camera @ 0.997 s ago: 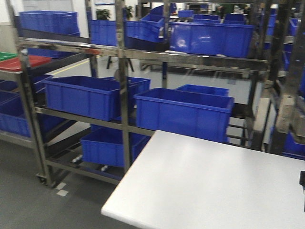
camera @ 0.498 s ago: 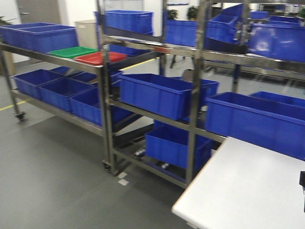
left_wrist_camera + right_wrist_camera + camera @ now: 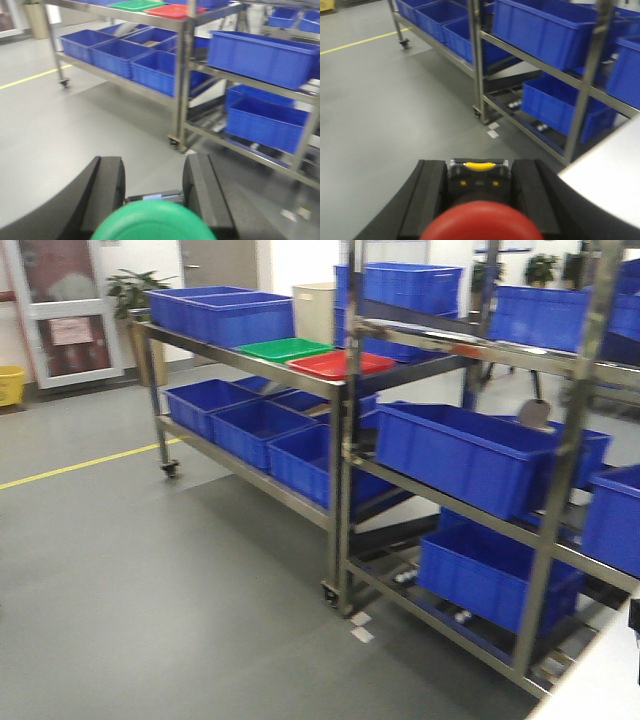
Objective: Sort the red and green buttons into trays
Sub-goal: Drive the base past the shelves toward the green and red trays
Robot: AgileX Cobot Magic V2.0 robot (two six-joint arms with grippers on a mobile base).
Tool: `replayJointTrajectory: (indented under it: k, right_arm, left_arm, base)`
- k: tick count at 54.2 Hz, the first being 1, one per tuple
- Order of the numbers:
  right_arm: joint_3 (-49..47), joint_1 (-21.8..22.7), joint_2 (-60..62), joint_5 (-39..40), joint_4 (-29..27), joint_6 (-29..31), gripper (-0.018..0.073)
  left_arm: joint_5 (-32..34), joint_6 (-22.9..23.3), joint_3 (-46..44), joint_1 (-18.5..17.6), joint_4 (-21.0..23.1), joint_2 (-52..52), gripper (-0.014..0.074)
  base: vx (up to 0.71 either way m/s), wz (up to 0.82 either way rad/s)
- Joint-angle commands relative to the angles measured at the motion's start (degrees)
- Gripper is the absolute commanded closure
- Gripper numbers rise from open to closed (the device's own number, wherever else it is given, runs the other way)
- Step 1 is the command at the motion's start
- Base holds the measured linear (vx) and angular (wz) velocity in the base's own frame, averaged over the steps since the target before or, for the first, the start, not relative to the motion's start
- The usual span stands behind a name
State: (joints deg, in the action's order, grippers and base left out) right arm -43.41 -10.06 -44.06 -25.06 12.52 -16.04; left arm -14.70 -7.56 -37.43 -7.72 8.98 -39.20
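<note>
So, status: nothing is sorted yet as far as I can judge. The left gripper (image 3: 154,169) is clamped on the green button (image 3: 152,225) and the right gripper (image 3: 477,167) is clamped on the red button (image 3: 481,222). Both are held well short of the steel rack (image 3: 337,490). The green tray (image 3: 288,348) and red tray (image 3: 340,364) sit side by side on the rack's top shelf. I can't tell from here if anything is in them. Left to do: close on the rack, then place green in green, red in red.
</note>
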Motion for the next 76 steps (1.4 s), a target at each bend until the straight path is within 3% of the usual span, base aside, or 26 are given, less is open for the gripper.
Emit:
replayJointTrajectory:
  k: [1,40,76]
  right_arm:
    - [-2.1,-0.1,0.3,4.9,1.0,0.4,0.0568]
    - [-2.1,-0.1,0.3,4.7,1.1,0.4,0.0568]
    - [-2.1,-0.1,0.3,4.4,1.1,0.4,0.0568]
  left_arm:
    - [4.9,0.0,-2.1,-0.3,0.4,0.1,0.0599]
    - [4.8,0.0,-2.1,-0.3,0.4,0.1,0.0599]
    - [4.8,0.0,-2.1,-0.3,0.4,0.1,0.0599]
  base:
    - [0.19,0.47]
    - [0.26,0.43]
    - [0.40,0.21]
